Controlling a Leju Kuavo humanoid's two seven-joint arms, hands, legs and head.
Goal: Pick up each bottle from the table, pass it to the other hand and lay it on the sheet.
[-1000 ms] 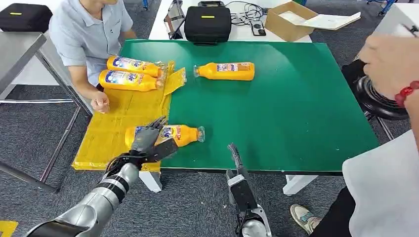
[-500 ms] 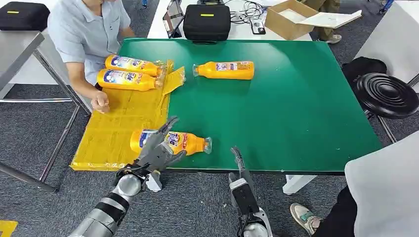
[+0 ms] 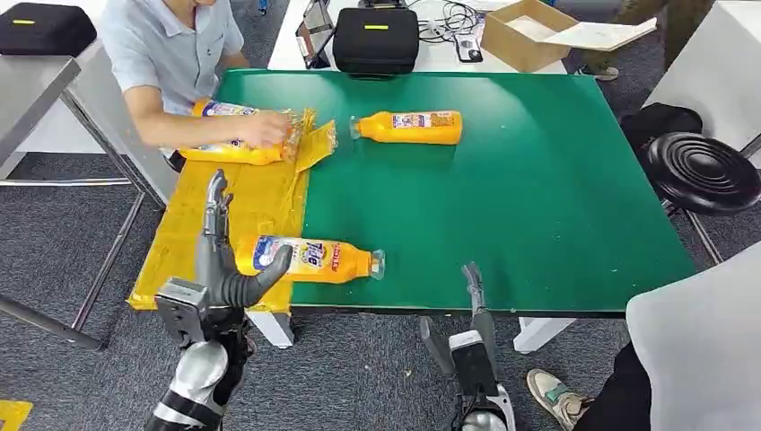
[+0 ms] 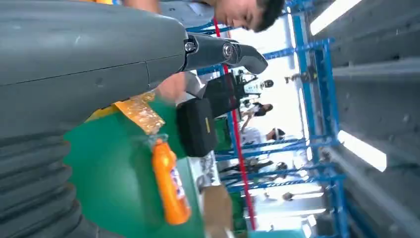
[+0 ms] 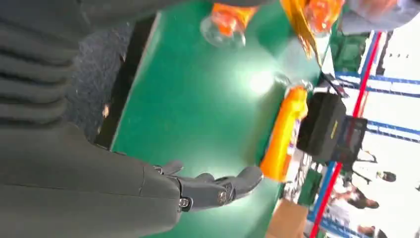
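Note:
An orange bottle lies on its side near the table's front edge, base on the yellow sheet, cap end on the green mat. My left hand stands upright just left of it, fingers spread and empty, thumb at the bottle's base. My right hand is below the front edge with its fingers straight, holding nothing. A second bottle lies at the far middle of the mat and appears again as the far bottle and the far bottle. Two bottles lie on the sheet's far end.
A seated person's hand rests on the two far bottles. A black case and a cardboard box sit beyond the mat. A black stool stands at the right, another person at the near right.
My left hand has come off the near bottle, moved left and turned upright. The bottle stays on the sheet's edge. The person's hand reached onto the two far bottles. My right hand shifted slightly right.

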